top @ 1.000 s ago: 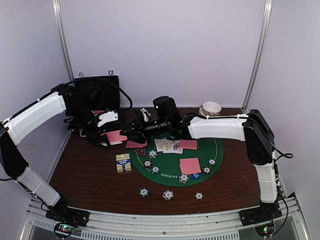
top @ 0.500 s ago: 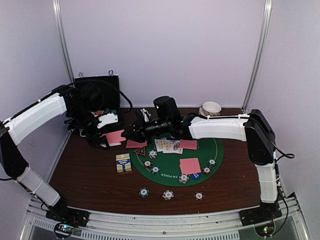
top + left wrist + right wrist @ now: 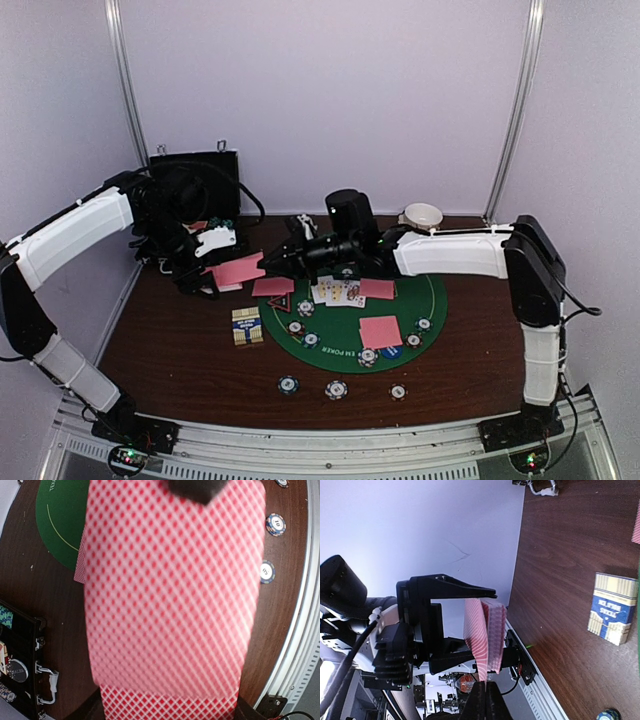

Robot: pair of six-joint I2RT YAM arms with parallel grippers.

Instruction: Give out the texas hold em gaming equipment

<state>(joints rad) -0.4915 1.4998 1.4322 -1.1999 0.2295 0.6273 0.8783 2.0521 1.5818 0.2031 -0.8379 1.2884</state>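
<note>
My left gripper (image 3: 205, 283) holds a deck of pink-backed cards (image 3: 167, 705) above the table's left side. My right gripper (image 3: 272, 260) is shut on the edge of the top card (image 3: 240, 268), which is slid partly off the deck; the pinch shows in the right wrist view (image 3: 485, 692). That card (image 3: 172, 585) fills the left wrist view. On the green mat (image 3: 440, 300) lie face-up cards (image 3: 338, 291), pink cards (image 3: 380, 331), a triangular marker (image 3: 279, 303) and several chips. Three chips (image 3: 336, 389) lie in front of the mat.
A card box (image 3: 247, 325) stands left of the mat, also in the right wrist view (image 3: 612, 607). The open black case (image 3: 195, 185) stands at the back left. White bowls (image 3: 422, 215) sit at the back right. Three chips (image 3: 275, 524) lie near the table's front rail.
My right gripper has drawn back to the right with the top card pinched, sliding it further off the deck. The left gripper has held still.
</note>
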